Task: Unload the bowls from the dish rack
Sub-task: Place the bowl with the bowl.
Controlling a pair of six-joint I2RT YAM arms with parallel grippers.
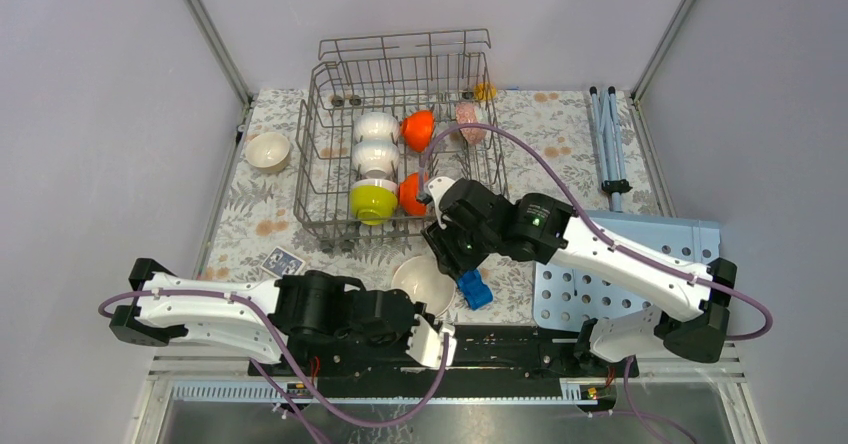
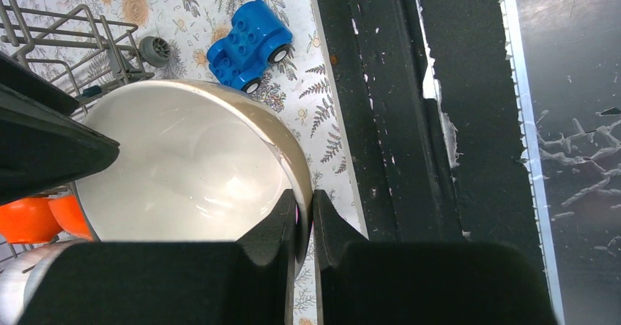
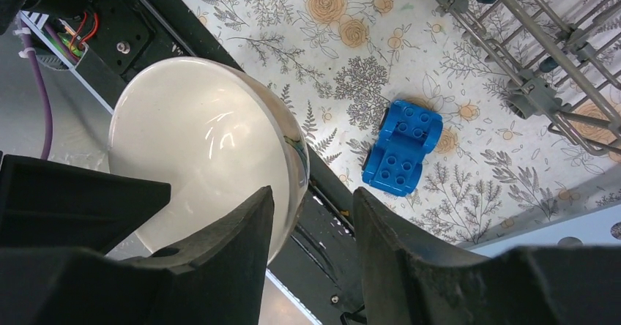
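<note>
My left gripper [image 1: 437,336] [image 2: 304,202] is shut on the rim of a white bowl [image 1: 420,282] [image 2: 183,164], held tilted just in front of the dish rack [image 1: 400,144]. My right gripper [image 1: 442,254] [image 3: 313,197] straddles the same bowl [image 3: 198,157] at its rim. One of its fingers [image 3: 245,241] is inside the bowl and the other is outside with a gap, so its jaws are open. In the rack stand two white bowls [image 1: 375,142], a yellow-green one [image 1: 373,202], two orange ones [image 1: 418,124] [image 1: 411,194] and a patterned one [image 1: 470,122].
A beige bowl [image 1: 268,151] sits on the flowered cloth left of the rack. A blue toy car [image 1: 475,289] [image 3: 403,146] [image 2: 245,43] lies by the held bowl. A light-blue perforated board [image 1: 630,284] lies at the right, with a folded blue stand [image 1: 607,144] behind it.
</note>
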